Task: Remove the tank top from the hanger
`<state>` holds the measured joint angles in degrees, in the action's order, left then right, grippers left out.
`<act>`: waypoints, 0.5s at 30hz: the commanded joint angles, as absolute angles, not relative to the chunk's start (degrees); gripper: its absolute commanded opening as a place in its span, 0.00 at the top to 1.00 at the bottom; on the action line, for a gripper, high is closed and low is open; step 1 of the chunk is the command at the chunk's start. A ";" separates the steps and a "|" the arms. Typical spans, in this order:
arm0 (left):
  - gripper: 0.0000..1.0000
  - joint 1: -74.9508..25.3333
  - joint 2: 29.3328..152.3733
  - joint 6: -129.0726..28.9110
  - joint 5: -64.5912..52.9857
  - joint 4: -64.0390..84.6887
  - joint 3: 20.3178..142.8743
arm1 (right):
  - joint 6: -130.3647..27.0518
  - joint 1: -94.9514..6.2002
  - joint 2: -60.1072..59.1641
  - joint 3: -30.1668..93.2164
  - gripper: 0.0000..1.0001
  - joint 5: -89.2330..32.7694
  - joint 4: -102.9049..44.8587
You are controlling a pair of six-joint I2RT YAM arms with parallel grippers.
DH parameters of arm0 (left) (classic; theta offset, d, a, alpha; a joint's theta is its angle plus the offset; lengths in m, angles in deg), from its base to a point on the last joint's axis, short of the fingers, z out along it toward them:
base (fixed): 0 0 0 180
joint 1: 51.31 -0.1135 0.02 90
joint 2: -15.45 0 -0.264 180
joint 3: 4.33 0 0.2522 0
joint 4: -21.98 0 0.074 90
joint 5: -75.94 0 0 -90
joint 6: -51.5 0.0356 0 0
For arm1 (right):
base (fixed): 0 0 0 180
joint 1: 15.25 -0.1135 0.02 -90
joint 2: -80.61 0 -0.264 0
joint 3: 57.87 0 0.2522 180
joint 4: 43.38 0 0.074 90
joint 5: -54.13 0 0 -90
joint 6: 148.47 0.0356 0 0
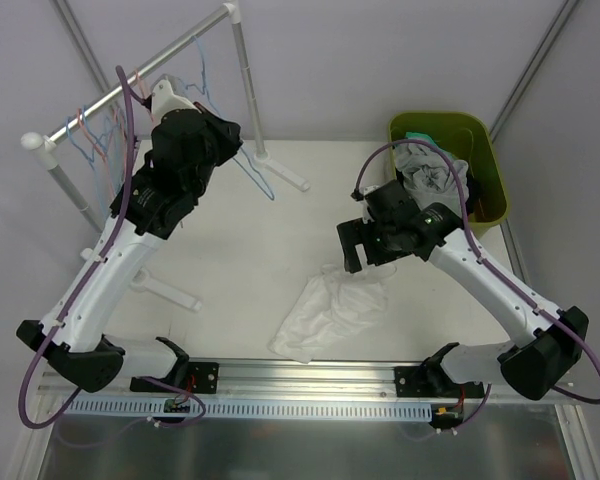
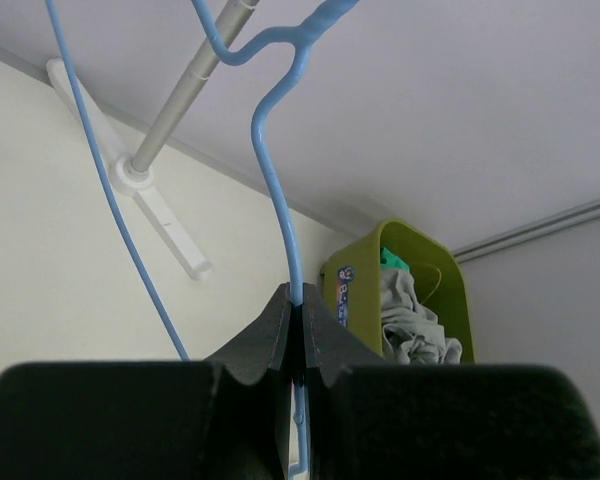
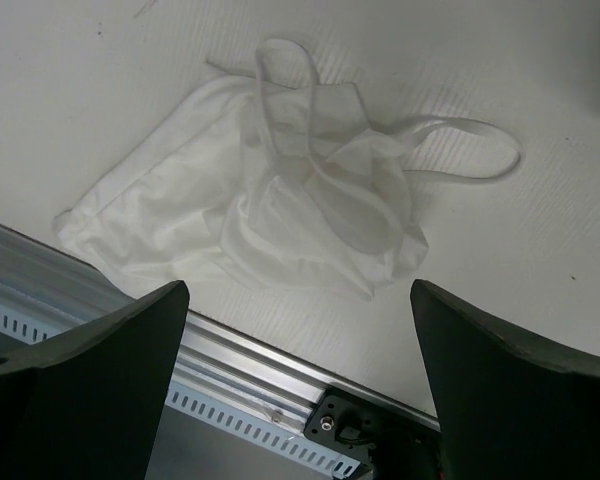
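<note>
The white tank top (image 1: 330, 310) lies crumpled on the table near the front edge, off the hanger; it also shows in the right wrist view (image 3: 270, 200). My left gripper (image 2: 298, 310) is shut on the thin blue wire hanger (image 2: 280, 190), held up by the rack; in the top view the hanger (image 1: 258, 178) shows above and below my left gripper (image 1: 230, 150). My right gripper (image 1: 355, 245) is open and empty, hovering above the tank top; its fingers (image 3: 100, 370) stand wide apart.
A white clothes rack (image 1: 130, 85) with several more hangers stands at the back left, its feet (image 1: 280, 172) on the table. A green bin (image 1: 480, 165) with grey clothes sits at the back right. A metal rail (image 1: 310, 375) runs along the front edge.
</note>
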<state>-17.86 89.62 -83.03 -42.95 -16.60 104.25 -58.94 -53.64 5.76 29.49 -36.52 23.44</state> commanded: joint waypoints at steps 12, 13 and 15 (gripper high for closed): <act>1.00 -30.65 90.95 -81.39 -35.60 -17.36 106.73 | -60.58 -53.74 7.75 28.32 0.01 -28.32 19.60; 1.00 -31.00 90.95 -82.00 -34.73 -17.44 105.76 | -60.49 -53.74 7.75 27.36 0.01 -27.53 19.17; 1.00 -31.62 90.86 -82.88 -33.93 -17.36 104.01 | -60.14 -53.83 7.57 26.38 0.01 -26.91 18.11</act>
